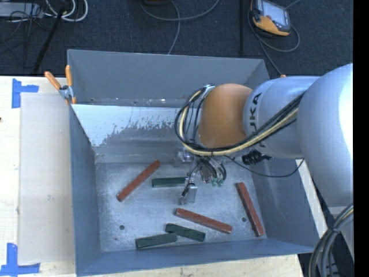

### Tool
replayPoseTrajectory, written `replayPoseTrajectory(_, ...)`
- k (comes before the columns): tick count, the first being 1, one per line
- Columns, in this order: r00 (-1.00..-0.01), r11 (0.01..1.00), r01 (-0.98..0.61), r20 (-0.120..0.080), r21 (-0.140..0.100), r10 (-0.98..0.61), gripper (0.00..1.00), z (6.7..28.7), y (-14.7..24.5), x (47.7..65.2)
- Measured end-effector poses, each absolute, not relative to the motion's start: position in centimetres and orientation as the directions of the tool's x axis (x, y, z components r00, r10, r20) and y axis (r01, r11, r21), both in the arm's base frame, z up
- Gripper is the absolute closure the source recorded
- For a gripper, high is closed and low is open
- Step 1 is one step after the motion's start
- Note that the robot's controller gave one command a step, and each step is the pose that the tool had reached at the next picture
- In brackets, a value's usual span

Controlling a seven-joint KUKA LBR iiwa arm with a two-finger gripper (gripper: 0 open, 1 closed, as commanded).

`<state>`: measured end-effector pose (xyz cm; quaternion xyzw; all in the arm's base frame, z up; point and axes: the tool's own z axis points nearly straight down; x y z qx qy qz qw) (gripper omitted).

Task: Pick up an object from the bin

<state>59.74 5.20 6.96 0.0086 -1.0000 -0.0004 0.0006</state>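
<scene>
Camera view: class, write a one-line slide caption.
Gripper low in the grey bin beside a dark green stick, with red-brown sticks scattered around.

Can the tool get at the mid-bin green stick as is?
Probably yes: the tool hangs at one end of that green stick, which lies flat with nothing on it; the red stick beside it lies apart.

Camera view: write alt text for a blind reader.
The gripper hangs low in the grey bin, at the right end of a green stick. Three brown sticks and two other green sticks lie around it.
</scene>
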Motion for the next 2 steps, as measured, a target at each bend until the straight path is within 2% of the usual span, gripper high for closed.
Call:
replayPoseTrajectory(1,-1.000,1.000,-0.017,0.000,0.001,-0.017,1.00,7.0,5.2,59.8)
replayPoseTrajectory(2,-1.000,1.000,-0.013,-0.010,0.001,-0.013,1.00,25.0,6.1,59.8)
